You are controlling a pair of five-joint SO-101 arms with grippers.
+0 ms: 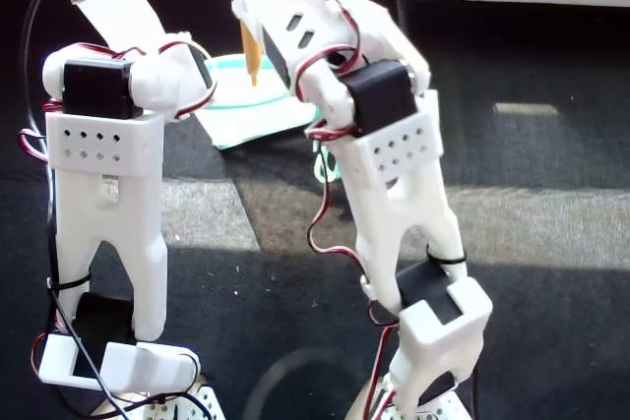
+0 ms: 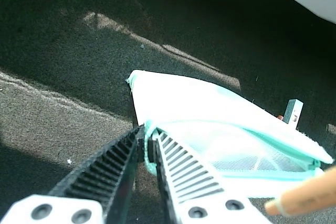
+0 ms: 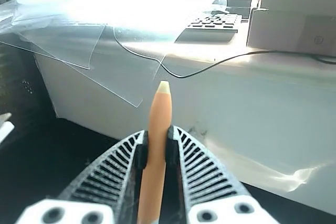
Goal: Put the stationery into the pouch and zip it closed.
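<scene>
Looking down, we see the left arm (image 1: 108, 194) and the right arm (image 1: 394, 174) standing in front of the pouch (image 1: 246, 115), so they cover much of it. The pouch is mint green and white. It lies on the dark table (image 1: 551, 292) with its mouth open. The left gripper (image 2: 147, 136) is pressed together on the pouch's green edge, pinching it right by the open mouth. The right gripper (image 3: 156, 134) pinches an orange pencil (image 3: 157, 124). The pencil hangs tip down over the open mouth, and we cannot tell if it touches the pouch.

A small white block (image 2: 294, 111) peeks out just behind the pouch. Its lower part is hidden, and we cannot tell what it is. Red and black wires (image 1: 310, 231) run along the arms.

Behind the table we see a white counter (image 3: 236, 108) with clear plastic sheets (image 3: 79, 40), a black cable (image 3: 210, 66), a keyboard (image 3: 215, 22) and a pale box (image 3: 294, 24). A small round mark on the box is too tiny to read. The box is cut off at the edge.
</scene>
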